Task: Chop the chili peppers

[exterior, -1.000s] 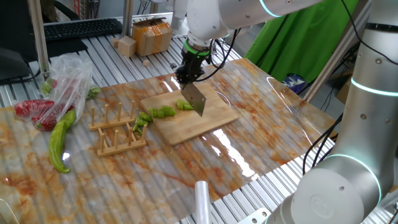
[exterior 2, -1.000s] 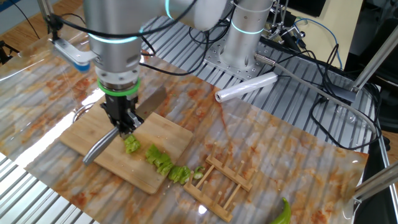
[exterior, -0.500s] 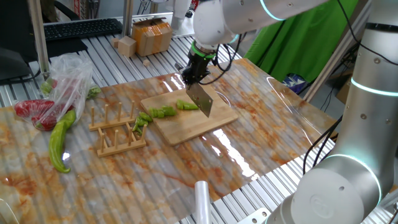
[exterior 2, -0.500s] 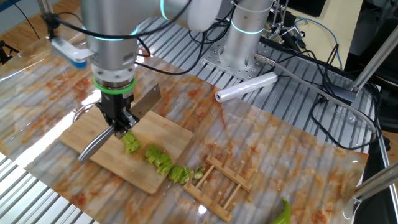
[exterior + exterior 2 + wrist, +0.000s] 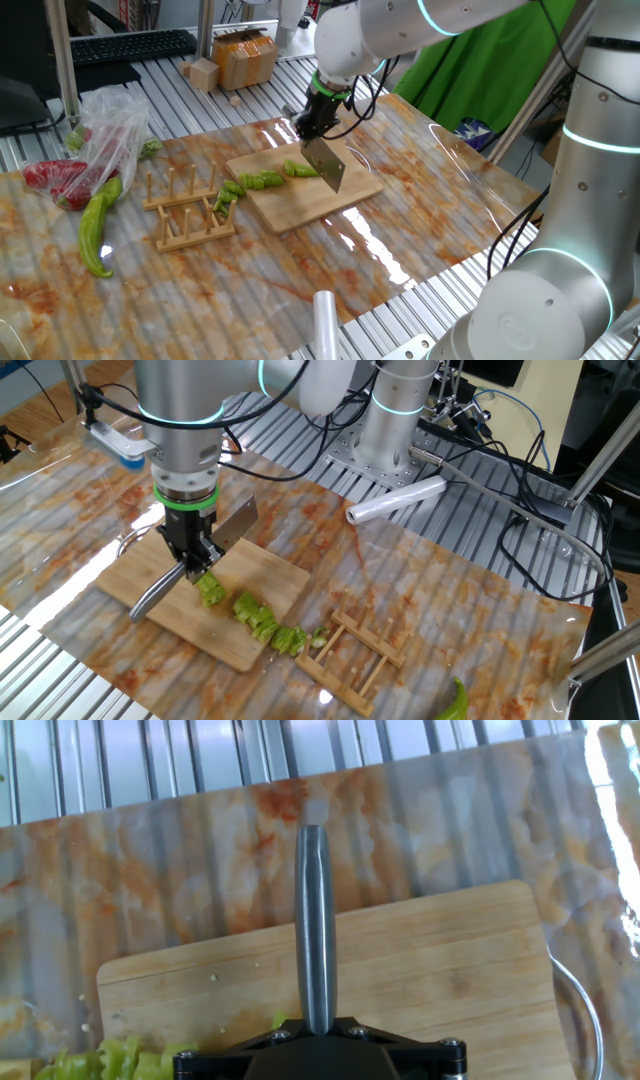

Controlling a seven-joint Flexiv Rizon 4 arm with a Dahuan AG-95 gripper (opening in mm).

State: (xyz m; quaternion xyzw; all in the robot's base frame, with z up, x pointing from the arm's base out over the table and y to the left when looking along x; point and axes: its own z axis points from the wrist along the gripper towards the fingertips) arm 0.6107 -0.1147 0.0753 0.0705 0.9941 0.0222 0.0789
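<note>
The jaws are clamped on a cleaver (image 5: 328,166) above the cutting board (image 5: 330,200), beside chili peppers (image 5: 250,615).

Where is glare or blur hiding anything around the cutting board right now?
One fixed view: glare streaks the tabletop before the cutting board; chili pieces stay readable. Hand view: right edge washed out, knife handle sharp. Other fixed view: evenly lit.

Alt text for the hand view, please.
Looking down from the gripper, shut on a knife whose steel handle runs up the middle, over a wooden cutting board. Cut green chili pieces lie at lower left.
</note>
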